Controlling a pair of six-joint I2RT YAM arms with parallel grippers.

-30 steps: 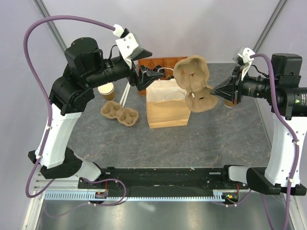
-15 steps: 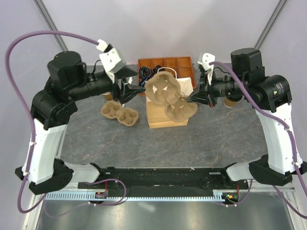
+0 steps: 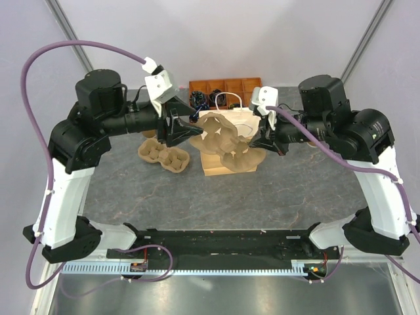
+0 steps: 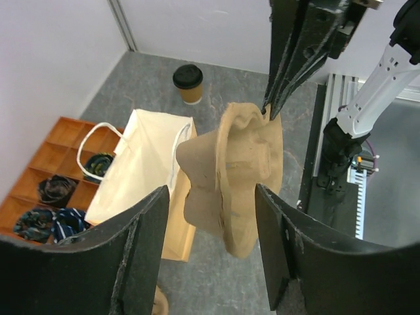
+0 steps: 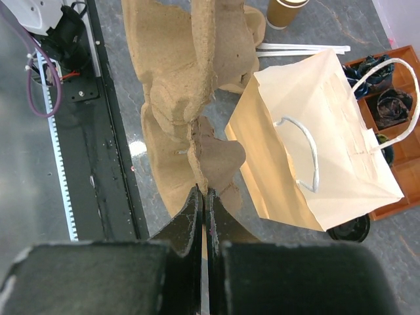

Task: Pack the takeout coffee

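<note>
The takeout coffee [image 4: 188,83], a brown cup with a black lid, stands on the table beyond the bag in the left wrist view. In the top view my right arm hides it. My right gripper [image 3: 257,141] [image 5: 203,193] is shut on the edge of a brown pulp cup carrier [image 3: 226,141] [image 5: 187,72] and holds it on edge in the air, in front of the paper bag [image 3: 231,128]. My left gripper [image 3: 190,130] [image 4: 213,197] is open, its fingers either side of the carrier's [image 4: 236,170] left end without touching it.
The white-handled paper bag [image 4: 141,164] [image 5: 321,144] stands open mid-table. A second pulp carrier [image 3: 164,156] lies left of it. An orange compartment tray [image 3: 223,87] sits at the back. A tan cup [image 5: 287,10] and white straws [image 5: 302,48] lie at far left.
My right arm has swung in toward the middle. My right gripper has carried the carrier left and down in front of the bag. My left gripper has come up to its other end.
</note>
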